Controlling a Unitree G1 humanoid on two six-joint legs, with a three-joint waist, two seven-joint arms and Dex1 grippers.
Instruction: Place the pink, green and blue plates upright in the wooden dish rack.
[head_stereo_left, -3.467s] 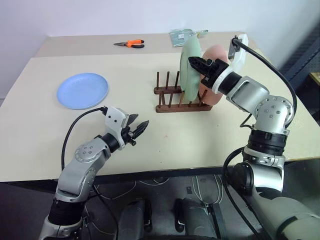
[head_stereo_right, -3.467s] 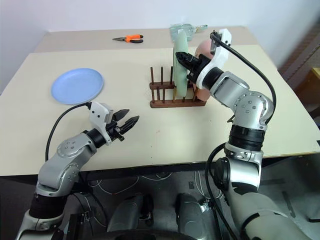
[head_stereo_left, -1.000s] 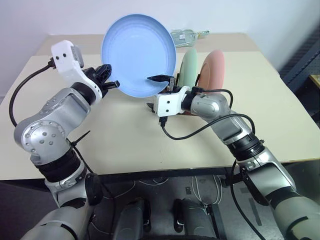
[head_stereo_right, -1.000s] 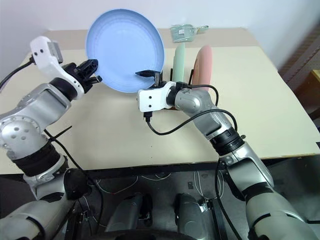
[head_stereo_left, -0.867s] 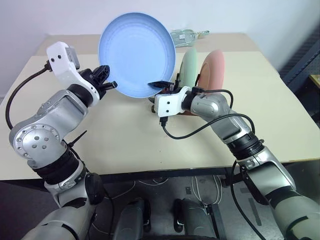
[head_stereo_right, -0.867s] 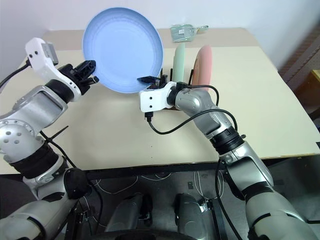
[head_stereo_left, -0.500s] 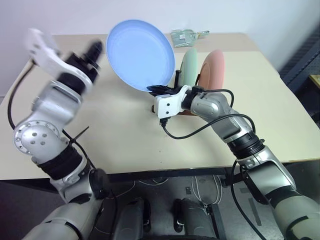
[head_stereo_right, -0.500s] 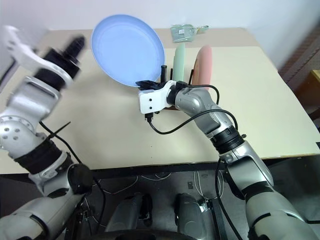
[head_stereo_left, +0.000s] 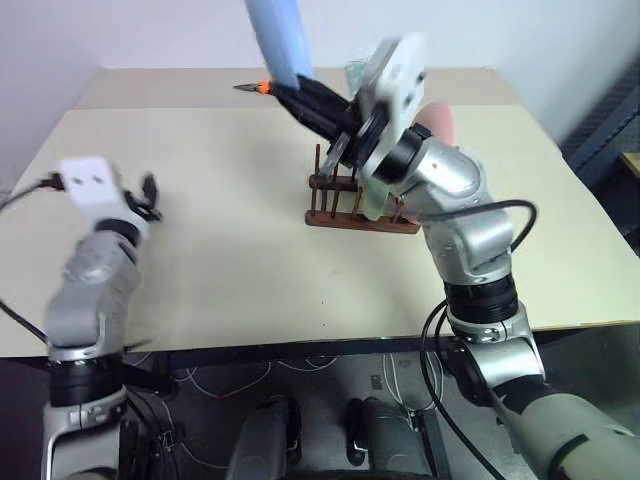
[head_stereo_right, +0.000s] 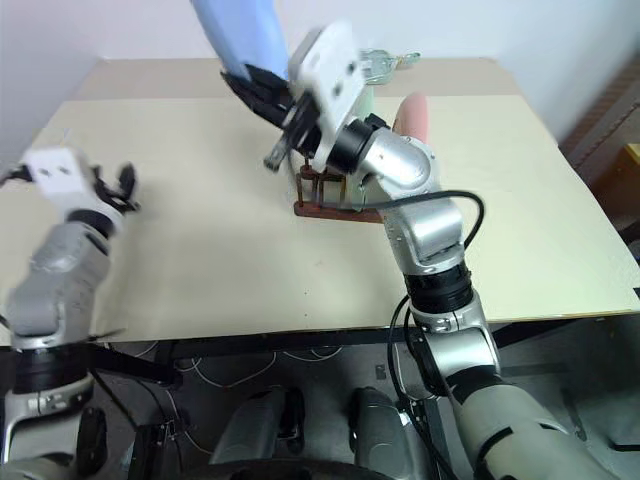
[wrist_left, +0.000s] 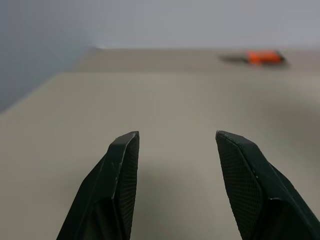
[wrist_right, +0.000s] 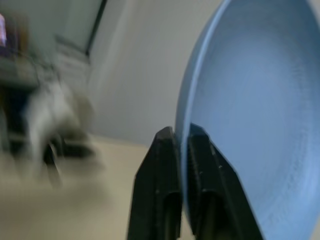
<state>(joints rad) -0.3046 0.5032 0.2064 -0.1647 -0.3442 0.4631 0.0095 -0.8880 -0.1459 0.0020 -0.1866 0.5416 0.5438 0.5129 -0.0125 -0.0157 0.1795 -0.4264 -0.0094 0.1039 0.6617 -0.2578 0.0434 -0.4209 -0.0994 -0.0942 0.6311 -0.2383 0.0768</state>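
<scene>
Change since earlier: the round light blue plate (head_stereo_left: 280, 40) has passed from a two-gripper hold to the right gripper (head_stereo_left: 290, 93) alone and been lifted high and turned edge-on; the left gripper (wrist_left: 175, 165) has let go and dropped away to the left, over the bare table.
Blue plate: held above and behind the small dark brown wooden dish rack (head_stereo_left: 358, 205), well clear of its pegs; its upper part runs off the top of both eye views.
Right gripper: fingers (wrist_right: 165, 150) together on the plate's rim, one on each face, with the plate's hollow face beside them in the wrist view.
Rack: the pale mint green plate (head_stereo_left: 372, 195) stands in it, mostly hidden behind the right wrist; the salmon pink plate (head_stereo_right: 412, 115) stands upright at the rack's right end, only its top edge showing.
Left gripper: fingers apart, holding nothing, above the beige table (head_stereo_left: 220, 250).
Far side: orange-handled pliers (wrist_left: 262, 57) lie blurred near the back edge; a pale green packet (head_stereo_right: 385, 62) is partly covered by the right arm.
</scene>
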